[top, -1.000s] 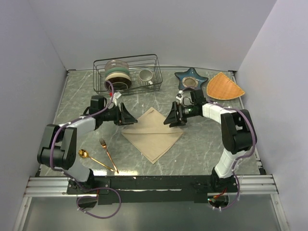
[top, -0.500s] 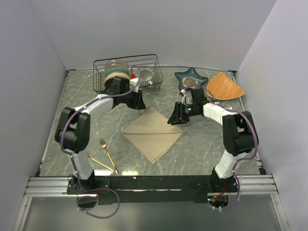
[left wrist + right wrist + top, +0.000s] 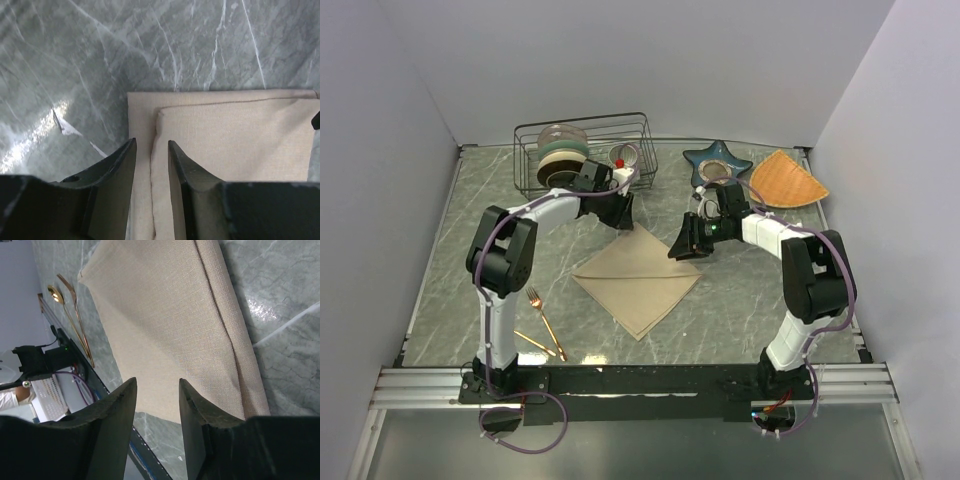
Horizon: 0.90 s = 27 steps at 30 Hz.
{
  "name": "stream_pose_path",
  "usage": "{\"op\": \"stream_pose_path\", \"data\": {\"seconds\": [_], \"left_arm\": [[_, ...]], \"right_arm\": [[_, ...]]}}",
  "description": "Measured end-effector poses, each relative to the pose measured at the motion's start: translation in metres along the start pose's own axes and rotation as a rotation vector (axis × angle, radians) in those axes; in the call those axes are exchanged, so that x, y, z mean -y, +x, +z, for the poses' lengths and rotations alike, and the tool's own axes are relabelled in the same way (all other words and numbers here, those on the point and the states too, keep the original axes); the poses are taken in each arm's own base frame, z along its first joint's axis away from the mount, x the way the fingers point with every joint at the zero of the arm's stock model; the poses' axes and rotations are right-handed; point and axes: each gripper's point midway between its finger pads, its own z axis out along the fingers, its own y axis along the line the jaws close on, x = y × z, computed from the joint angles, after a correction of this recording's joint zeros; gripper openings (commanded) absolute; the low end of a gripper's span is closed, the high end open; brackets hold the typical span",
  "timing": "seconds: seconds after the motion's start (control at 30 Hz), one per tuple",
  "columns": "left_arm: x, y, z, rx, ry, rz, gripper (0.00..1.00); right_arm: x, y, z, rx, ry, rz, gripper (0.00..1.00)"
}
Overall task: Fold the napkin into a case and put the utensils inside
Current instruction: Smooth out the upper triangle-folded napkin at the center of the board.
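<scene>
The beige napkin point(image 3: 638, 278) lies folded flat on the marble table, a fold line across it. My left gripper point(image 3: 621, 212) is open just above its far corner; in the left wrist view the napkin point(image 3: 235, 135) has a doubled edge running between the fingers of that gripper point(image 3: 151, 146). My right gripper point(image 3: 684, 241) is open at the napkin's right corner, low over the cloth point(image 3: 160, 320) in the right wrist view point(image 3: 157, 384). The gold fork point(image 3: 544, 318) lies front left, with the gold spoon point(image 3: 534, 341) partly hidden behind my left arm. Both show in the right wrist view: fork point(image 3: 77, 315), spoon point(image 3: 56, 294).
A wire dish rack point(image 3: 582, 125) with plates and a mug stands at the back, close behind my left gripper. A blue star-shaped dish point(image 3: 716, 160) and an orange wedge mat point(image 3: 786, 180) sit at the back right, behind my right arm.
My left arm has swung from the napkin's left corner round to its far corner near the rack. My right gripper has shifted only slightly. The napkin lies as before.
</scene>
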Motion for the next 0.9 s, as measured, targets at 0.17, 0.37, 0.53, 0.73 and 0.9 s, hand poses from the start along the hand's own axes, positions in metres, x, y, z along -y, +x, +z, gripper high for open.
{"op": "stream_pose_path", "data": {"seconds": [0.17,0.37,0.53,0.73,0.9], "left_arm": [[0.001,-0.002,0.009,-0.006,0.002,0.03,0.37],[0.007,0.0,0.017,-0.018,0.013,0.052,0.36],[0.006,-0.001,0.023,-0.023,0.015,0.061,0.32],[-0.001,0.006,0.031,-0.047,0.003,0.059,0.24],[-0.003,0.006,0.033,-0.05,-0.004,0.064,0.13]], "right_arm": [[0.003,0.002,0.002,-0.009,0.003,0.009,0.48],[0.004,0.002,0.003,-0.011,0.002,0.009,0.48],[0.006,0.003,0.005,-0.018,0.002,0.015,0.48],[0.006,0.004,0.005,-0.02,0.002,0.016,0.48],[0.007,0.004,0.005,-0.021,0.002,0.017,0.48]]}}
